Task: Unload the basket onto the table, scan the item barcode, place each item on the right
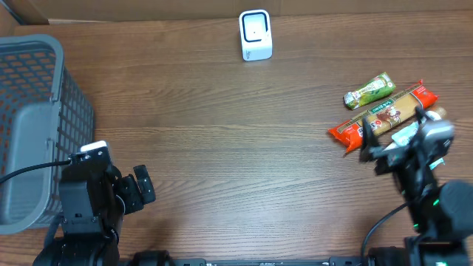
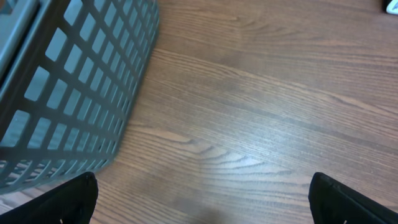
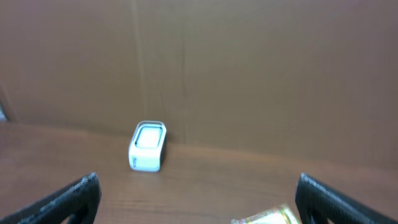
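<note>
**A:** Where are the task's things found?

**B:** A small white box-shaped scanner point(image 1: 256, 35) is seen upright near the middle of the far edge of the brown wooden table point(image 1: 236, 140). Near the right edge, a long red-and-tan foil packet point(image 1: 384, 114) is laid slantwise, with a shorter green foil packet point(image 1: 369, 91) just beside it on the far side. No barcode can be made out on either; the print is too small.

**A:** Is anything covered?

**B:** A pale wrapped item point(image 1: 408, 134) on the near side of the long packet is largely hidden by the right arm, so its kind cannot be told. In the right wrist view only a yellowish corner of a wrapper is caught at the bottom edge, blurred.

**A:** How is the right claw point(image 3: 198, 194) held?

**B:** Its fingers are spread wide apart, with nothing between them. It is raised over the packets, and no contact is shown.

**A:** And the left claw point(image 2: 204, 198)?

**B:** It is also spread apart and empty, above bare wood near the front left corner. Just beside it a grey plastic mesh basket point(image 1: 74, 111) is placed at the left edge, cut off by the frame; its contents cannot be judged.
</note>
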Tool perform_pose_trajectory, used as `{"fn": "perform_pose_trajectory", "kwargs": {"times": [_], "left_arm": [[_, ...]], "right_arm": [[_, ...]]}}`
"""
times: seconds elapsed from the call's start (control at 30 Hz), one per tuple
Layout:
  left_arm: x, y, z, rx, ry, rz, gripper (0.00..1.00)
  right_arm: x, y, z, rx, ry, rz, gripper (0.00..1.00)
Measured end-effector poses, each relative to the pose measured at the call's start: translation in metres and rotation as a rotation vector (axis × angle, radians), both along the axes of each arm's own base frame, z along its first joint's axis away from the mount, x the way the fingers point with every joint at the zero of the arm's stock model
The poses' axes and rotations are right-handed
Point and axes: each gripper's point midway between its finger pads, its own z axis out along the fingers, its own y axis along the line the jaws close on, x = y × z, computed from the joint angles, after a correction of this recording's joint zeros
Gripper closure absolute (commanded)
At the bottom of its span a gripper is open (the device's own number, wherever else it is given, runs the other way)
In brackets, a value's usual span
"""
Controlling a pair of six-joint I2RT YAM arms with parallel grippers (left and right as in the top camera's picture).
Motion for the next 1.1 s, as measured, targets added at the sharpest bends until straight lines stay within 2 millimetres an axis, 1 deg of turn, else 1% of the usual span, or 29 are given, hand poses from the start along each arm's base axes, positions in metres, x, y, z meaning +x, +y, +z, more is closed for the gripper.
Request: {"fn": "perform_pose_trajectory", "kwargs": {"times": [0.13, 0.17, 0.23, 0.3, 0.33, 0.5, 0.6, 0.67, 0.7, 0.73, 0.77, 1.1], "left_arm": [[0.0, 0.0, 0.0, 0.0, 0.001, 0.0, 0.0], [0.0, 0.0, 0.0, 0.0, 0.0, 0.0, 0.0], [0.0, 0.0, 0.0, 0.0, 0.0, 0.0, 0.0], [0.0, 0.0, 0.0, 0.0, 0.001, 0.0, 0.0], [0.0, 0.0, 0.0, 0.0, 0.001, 0.0, 0.0], [0.0, 0.0, 0.0, 0.0, 0.0, 0.0, 0.0], [0.0, 0.0, 0.0, 0.0, 0.0, 0.0, 0.0], [0.0, 0.0, 0.0, 0.0, 0.001, 0.0, 0.0], [0.0, 0.0, 0.0, 0.0, 0.0, 0.0, 0.0], [0.0, 0.0, 0.0, 0.0, 0.001, 0.0, 0.01], [0.0, 0.0, 0.0, 0.0, 0.0, 0.0, 0.01], [0.0, 0.0, 0.0, 0.0, 0.001, 0.0, 0.0]], "right_arm": [[-0.008, 0.007, -0.037, -0.002, -0.098, 0.031, 0.0], [-0.01, 0.008, -0.045, -0.001, -0.108, 0.036, 0.0], [-0.013, 0.012, -0.067, -0.001, -0.109, 0.05, 0.0], [-0.016, 0.013, -0.083, 0.0, -0.107, 0.058, 0.0], [-0.017, 0.014, -0.088, 0.0, -0.109, 0.06, 0.0], [-0.024, 0.014, -0.094, 0.001, -0.16, 0.061, 0.0], [-0.024, 0.014, -0.102, 0.001, -0.134, 0.062, 0.0], [-0.023, 0.014, -0.111, 0.0, -0.098, 0.062, 0.0], [-0.022, 0.014, -0.118, -0.002, -0.069, 0.064, 0.0], [-0.022, 0.014, -0.13, -0.002, -0.022, 0.064, 0.0], [-0.022, 0.014, -0.136, -0.002, 0.005, 0.066, 0.0], [-0.022, 0.014, -0.136, 0.036, 0.015, 0.065, 0.0]]}}
